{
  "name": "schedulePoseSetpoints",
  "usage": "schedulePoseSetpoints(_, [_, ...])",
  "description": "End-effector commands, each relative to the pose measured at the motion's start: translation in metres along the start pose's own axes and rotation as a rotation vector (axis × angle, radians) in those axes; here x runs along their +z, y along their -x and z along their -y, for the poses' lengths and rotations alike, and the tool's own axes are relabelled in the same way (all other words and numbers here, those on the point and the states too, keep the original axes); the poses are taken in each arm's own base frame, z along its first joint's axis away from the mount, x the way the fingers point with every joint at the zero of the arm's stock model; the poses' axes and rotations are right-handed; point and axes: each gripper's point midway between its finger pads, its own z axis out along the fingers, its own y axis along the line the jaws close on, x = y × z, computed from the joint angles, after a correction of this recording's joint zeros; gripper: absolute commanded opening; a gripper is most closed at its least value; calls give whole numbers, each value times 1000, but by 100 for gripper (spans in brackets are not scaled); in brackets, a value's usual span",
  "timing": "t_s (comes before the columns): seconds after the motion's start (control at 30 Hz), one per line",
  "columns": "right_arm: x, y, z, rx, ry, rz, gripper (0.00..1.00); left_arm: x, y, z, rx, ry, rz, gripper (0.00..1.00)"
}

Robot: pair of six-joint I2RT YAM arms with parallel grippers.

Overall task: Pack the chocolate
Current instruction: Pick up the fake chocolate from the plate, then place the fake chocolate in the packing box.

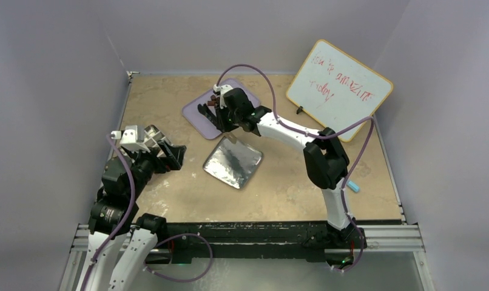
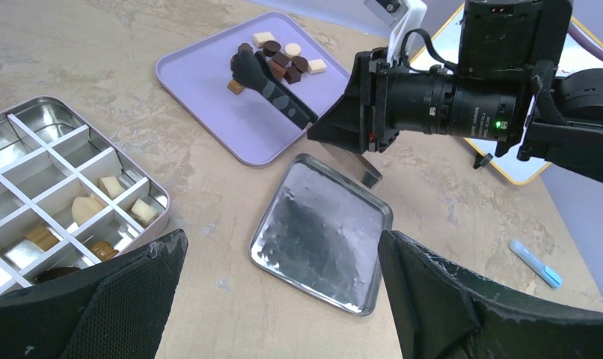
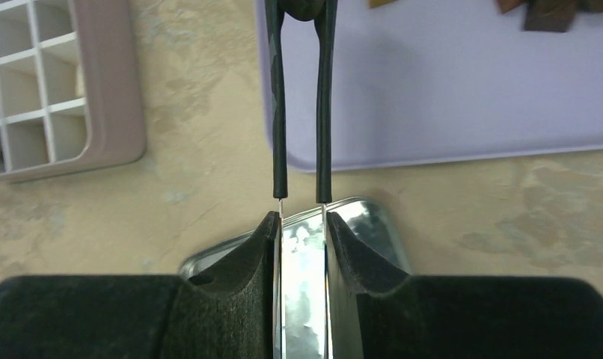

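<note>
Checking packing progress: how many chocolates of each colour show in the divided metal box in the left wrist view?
In the white-divided metal box:
Cream-white chocolate lumps: 3
Caramel-brown chocolate lumps: 2
Dark-brown chocolate lumps: 1
Total: 6 visible; nearest cells are hidden.

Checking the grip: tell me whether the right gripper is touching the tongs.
Touching. Right wrist view: the right gripper clamps the tongs, a finger pressed on each arm, no gap.
</note>
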Motion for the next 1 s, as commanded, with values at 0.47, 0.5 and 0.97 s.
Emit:
schedulePoseSetpoints(0.47, [-7, 0, -158, -28, 405, 38, 17, -15, 23, 5, 7, -19, 109, 97])
schedulePoseSetpoints(0.5, [-7, -3, -163, -33, 415, 32, 17, -15, 23, 6, 7, -23, 110, 97])
schedulePoseSetpoints(0.97, [-2, -22, -222, -60, 551, -28, 19, -25, 31, 16, 14, -81, 151, 97])
